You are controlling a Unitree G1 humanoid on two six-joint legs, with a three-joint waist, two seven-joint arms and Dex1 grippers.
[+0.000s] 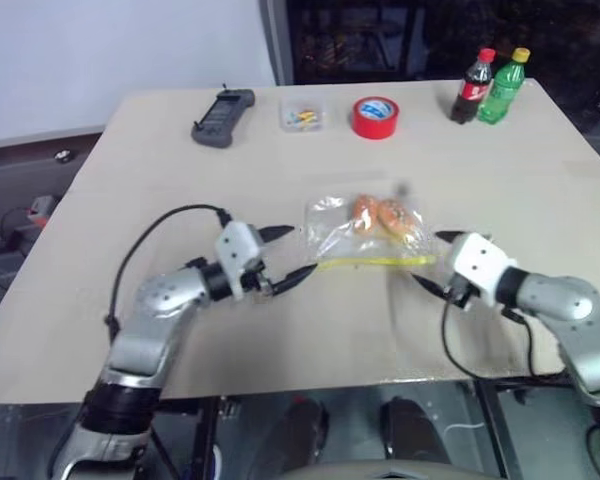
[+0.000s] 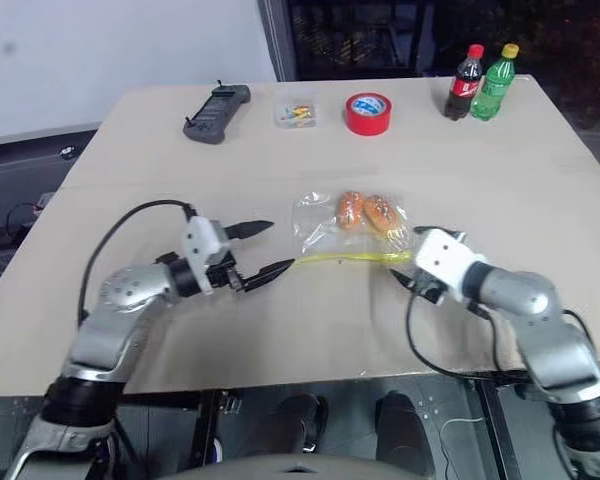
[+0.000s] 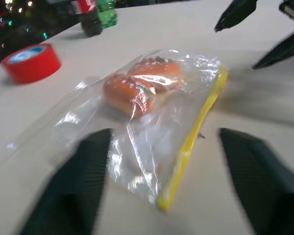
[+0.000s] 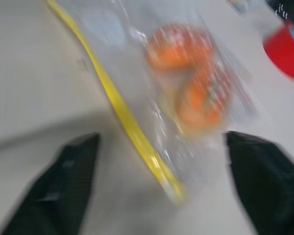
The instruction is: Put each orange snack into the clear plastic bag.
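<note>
On the table, mid-centre: clear plastic bag lying flat, yellow seal strip along the near edge.
Orange snacks: both inside the bag, side by side and touching; both speckled, one toward the robot's left, one toward its right.
Left gripper: fingers spread wide, holding nothing; pointing toward the bag's left end, tips just beside the seal strip, no contact visible.
Left fingers: seen from the wrist, standing either side of the bag's near corner, bag between them but not pinched.
Right gripper: fingers spread wide, holding nothing; pointing at the bag's right end, close to the seal strip; touching or not, cannot tell.
Right fingers: seen from the wrist, set well apart, seal strip and snacks lying ahead between them.
Far edge of the table: black handheld device, small clear box, red tape roll, cola bottle and green bottle standing side by side.
</note>
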